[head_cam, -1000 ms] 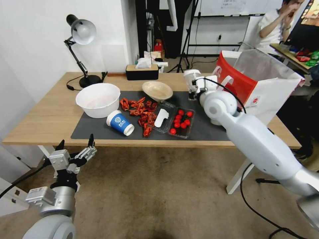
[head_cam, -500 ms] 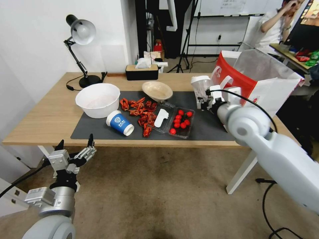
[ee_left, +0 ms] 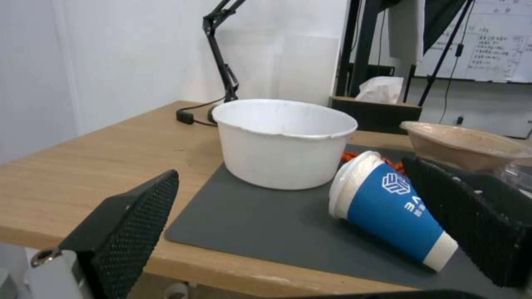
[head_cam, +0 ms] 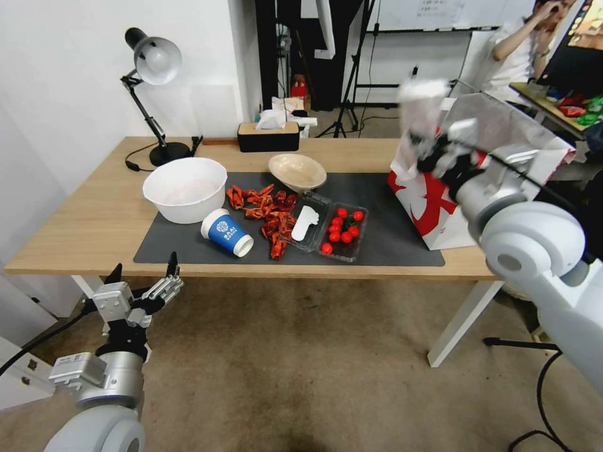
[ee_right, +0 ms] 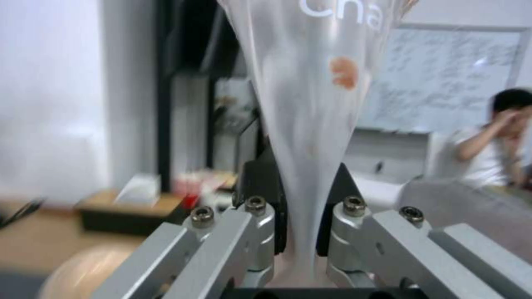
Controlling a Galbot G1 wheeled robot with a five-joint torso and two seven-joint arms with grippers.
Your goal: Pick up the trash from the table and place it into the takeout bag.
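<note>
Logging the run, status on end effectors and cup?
Right end effector shut on clear plastic cup, raised at takeout bag mouth. Left end effector open, parked in front of table edge. Nothing blocking.

Desk lamp [head_cam: 152,63], tissue box [head_cam: 268,135] at far edge.

Place: an office or lab workroom.
Floor: worn brown carpet [head_cam: 301,351].
Furniture: light-wood table [head_cam: 94,213] on white legs, with a desk lamp [head_cam: 151,69].
Background: written-on whiteboard [head_cam: 440,12], black tripod stands [head_cam: 352,81], trailing cables.
People: 1 person [head_cam: 521,44] seated at another desk.
</note>
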